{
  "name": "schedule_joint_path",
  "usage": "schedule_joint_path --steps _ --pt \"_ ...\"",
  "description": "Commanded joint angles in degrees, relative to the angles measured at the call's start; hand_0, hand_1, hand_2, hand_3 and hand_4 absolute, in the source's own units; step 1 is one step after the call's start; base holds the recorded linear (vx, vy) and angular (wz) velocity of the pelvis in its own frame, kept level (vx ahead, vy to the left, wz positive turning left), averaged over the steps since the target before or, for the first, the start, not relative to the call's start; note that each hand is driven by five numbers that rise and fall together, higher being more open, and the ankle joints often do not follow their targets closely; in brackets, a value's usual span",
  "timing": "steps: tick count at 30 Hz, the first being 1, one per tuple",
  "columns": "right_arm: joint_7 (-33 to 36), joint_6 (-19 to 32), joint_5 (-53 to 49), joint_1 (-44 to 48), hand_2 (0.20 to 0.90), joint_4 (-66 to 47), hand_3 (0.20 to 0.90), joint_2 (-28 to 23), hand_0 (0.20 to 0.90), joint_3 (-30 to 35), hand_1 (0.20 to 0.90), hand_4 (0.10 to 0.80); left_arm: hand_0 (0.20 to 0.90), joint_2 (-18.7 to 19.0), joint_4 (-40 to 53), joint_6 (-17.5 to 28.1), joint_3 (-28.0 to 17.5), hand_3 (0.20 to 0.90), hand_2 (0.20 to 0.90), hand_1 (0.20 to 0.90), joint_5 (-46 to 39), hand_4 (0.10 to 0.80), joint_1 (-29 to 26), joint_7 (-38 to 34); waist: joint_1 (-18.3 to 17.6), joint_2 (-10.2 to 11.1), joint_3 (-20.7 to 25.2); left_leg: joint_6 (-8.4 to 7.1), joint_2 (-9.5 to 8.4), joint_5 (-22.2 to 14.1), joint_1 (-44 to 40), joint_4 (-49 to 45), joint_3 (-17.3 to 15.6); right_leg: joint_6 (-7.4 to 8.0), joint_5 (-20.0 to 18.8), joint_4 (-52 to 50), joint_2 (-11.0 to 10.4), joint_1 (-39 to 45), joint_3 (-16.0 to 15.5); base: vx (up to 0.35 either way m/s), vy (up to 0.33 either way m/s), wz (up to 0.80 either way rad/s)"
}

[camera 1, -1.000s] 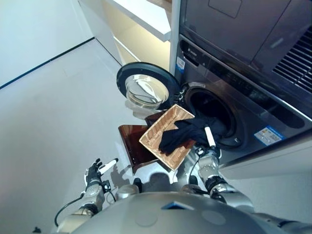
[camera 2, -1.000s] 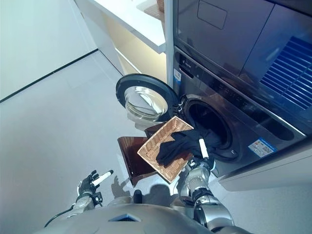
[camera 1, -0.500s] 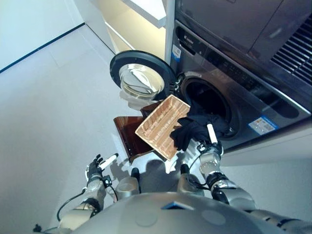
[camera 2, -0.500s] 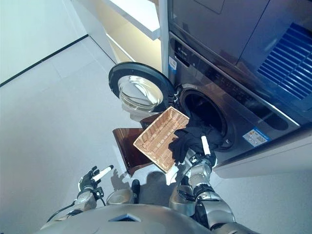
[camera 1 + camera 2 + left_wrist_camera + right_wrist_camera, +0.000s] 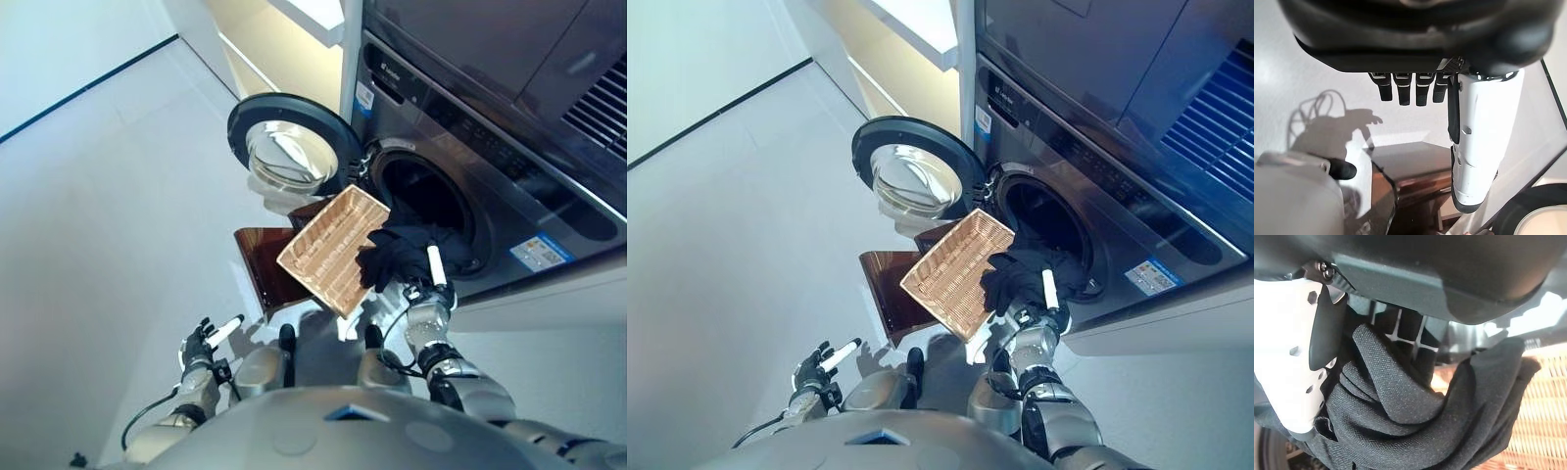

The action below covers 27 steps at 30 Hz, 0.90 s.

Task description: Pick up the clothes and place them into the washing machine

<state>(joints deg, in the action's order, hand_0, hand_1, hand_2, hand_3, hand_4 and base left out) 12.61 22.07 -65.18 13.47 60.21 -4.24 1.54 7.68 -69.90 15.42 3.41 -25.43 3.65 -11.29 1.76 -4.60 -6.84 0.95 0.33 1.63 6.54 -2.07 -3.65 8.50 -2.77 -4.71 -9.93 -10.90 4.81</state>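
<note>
We see the black clothes (image 5: 397,257), gripped in the right robot hand (image 5: 428,291), pulled off the basket (image 5: 333,249) toward the washing machine (image 5: 460,196) opening, leaving the basket bare.

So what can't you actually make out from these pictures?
- Inside the washing machine drum: too dark in both eye views to tell what lies there.
- The wicker basket: what props it up is hidden behind it.
- The right hand: the black clothes it grips cover its fingers in the wrist view.
- The brown stand: partly hidden by the basket.
</note>
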Motion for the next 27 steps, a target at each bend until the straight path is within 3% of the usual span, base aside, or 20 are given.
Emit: schedule_joint_path --steps 1,6,10,13,19,24,27 --pt "-2.19 3.56 1.40 8.68 0.200 -5.13 0.200 -0.96 0.200 -0.38 0.200 0.300 0.900 2.71 1.75 4.07 0.14 0.900 0.900 0.900 -1.77 0.800 -4.82 -1.10 2.16 -0.85 -1.02 -3.91 1.58 0.09 4.81 -3.69 1.11 -1.14 0.40 -1.88 2.06 -1.25 -4.31 -0.074 -0.043 -0.72" --pt "-1.90 4.44 0.52 10.82 0.200 -7.59 0.200 -1.56 0.200 -1.11 0.200 0.300 0.900 1.85 5.39 5.35 1.55 0.900 0.900 0.900 -4.42 0.800 -6.08 -1.22 1.51 -2.21 -3.02 -3.94 1.51 -0.34 7.24 -4.44 1.21 -1.37 0.75 -4.86 1.83 -5.74 -4.88 -0.053 -0.017 0.02" --pt "-1.25 6.35 0.42 12.53 0.200 -11.87 0.200 -2.02 0.200 -1.14 0.200 0.300 0.900 1.92 8.75 5.88 2.96 0.900 0.900 0.900 -5.49 0.800 -7.77 -1.66 0.70 -2.63 -5.43 -4.77 1.61 -2.76 14.58 -14.01 1.74 -1.93 3.22 -11.45 1.82 -11.44 -6.53 -0.121 -0.065 0.19" --pt "-1.07 8.13 -1.14 14.44 0.200 -13.14 0.200 -2.42 0.200 -0.25 0.200 0.300 0.900 2.49 9.56 5.96 3.70 0.900 0.900 0.900 -5.38 0.800 -8.85 -2.50 0.08 -2.33 -6.19 -6.01 3.21 -5.82 20.27 -21.89 1.99 -2.06 5.57 -18.53 2.18 -16.39 -7.20 -0.075 -0.083 0.29" --pt "-1.10 9.95 -3.57 18.03 0.200 -12.56 0.200 -2.86 0.200 1.84 0.200 0.300 0.900 2.90 9.75 5.75 3.53 0.900 0.900 0.900 -5.35 0.800 -8.79 -2.96 0.49 -2.72 -6.92 -6.51 5.01 -10.12 25.68 -30.56 2.80 -2.09 8.03 -25.29 2.53 -22.11 -7.30 -0.048 -0.037 0.00" --pt "-2.02 11.14 -7.11 21.10 0.200 -10.80 0.200 -2.98 0.200 5.04 0.200 0.300 0.900 2.80 9.88 6.02 4.05 0.900 0.900 0.900 -5.68 0.800 -7.63 -2.05 0.69 -3.99 -7.17 -6.50 4.86 -10.29 26.04 -29.63 2.51 -1.85 8.29 -25.73 2.46 -23.46 -6.74 -0.004 0.015 -0.07" --pt "-2.42 11.87 -9.95 23.96 0.200 -8.96 0.200 -4.28 0.200 7.78 0.200 0.300 0.900 2.41 11.01 6.31 4.54 0.900 0.900 0.900 -6.63 0.800 -6.64 -1.19 1.32 -6.25 -6.67 -6.27 3.81 -9.61 25.42 -27.37 1.86 -1.71 8.62 -25.55 2.06 -24.11 -5.81 0.020 0.062 -0.10"
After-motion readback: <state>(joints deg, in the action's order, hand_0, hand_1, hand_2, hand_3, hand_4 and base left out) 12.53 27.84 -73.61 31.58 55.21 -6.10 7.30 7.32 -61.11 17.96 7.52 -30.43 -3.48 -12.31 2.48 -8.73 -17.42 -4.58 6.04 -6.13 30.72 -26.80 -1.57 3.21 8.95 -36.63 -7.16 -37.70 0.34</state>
